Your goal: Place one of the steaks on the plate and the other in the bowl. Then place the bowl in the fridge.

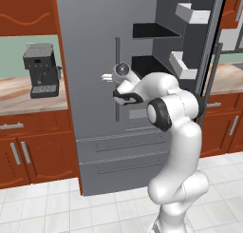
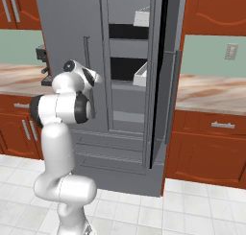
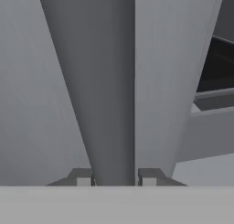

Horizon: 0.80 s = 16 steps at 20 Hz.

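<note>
The tall grey fridge [image 1: 95, 46] [image 2: 67, 18] stands straight ahead. Its right upper door [image 1: 209, 46] [image 2: 168, 85] is swung open, showing dark shelves [image 1: 154, 30] and white door bins [image 1: 182, 65] [image 2: 141, 76]. The left upper door is closed. My gripper [image 1: 115, 80] [image 2: 91, 78] [image 3: 116, 177] is at that door's vertical bar handle [image 1: 116, 51] [image 2: 86, 52] [image 3: 114, 104]. In the hand view the bar fills the gap between the two fingertips [image 3: 82, 177], which press against its sides. The steaks, the plate and the bowl are out of view.
A black coffee machine [image 1: 42, 70] sits on the wooden counter [image 1: 19, 101] left of the fridge. Another counter [image 2: 211, 92] runs to the right, over red-brown cabinets [image 2: 211, 147]. Two fridge drawers [image 1: 123, 146] lie below my arm. The floor is white tile [image 1: 38, 203].
</note>
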### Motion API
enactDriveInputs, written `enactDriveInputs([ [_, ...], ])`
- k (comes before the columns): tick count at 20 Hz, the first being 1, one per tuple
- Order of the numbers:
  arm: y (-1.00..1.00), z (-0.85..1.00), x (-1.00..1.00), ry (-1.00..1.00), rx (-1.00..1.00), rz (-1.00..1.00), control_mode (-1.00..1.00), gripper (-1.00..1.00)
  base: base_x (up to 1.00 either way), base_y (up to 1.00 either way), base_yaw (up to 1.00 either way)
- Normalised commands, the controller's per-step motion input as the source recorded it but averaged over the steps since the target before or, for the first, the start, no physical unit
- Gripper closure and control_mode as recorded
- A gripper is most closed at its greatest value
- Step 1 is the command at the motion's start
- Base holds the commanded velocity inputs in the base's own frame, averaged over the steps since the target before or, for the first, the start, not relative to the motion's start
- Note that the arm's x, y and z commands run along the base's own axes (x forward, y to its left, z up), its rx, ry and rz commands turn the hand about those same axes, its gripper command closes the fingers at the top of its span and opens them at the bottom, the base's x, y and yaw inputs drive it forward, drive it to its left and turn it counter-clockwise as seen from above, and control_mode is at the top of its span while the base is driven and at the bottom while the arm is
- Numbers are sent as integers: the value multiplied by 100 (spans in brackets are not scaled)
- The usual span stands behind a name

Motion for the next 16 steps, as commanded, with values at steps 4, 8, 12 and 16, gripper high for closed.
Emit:
enactDriveInputs([
  [4,1,4,-22,12,0,-13,-100,100,0,0,0],
  [8,0,1,-43,9,0,-7,-100,100,0,0,0],
  [12,1,3,-58,4,0,0,-100,100,0,0,0],
  [16,36,0,-49,0,-5,0,-100,100,0,0,0],
])
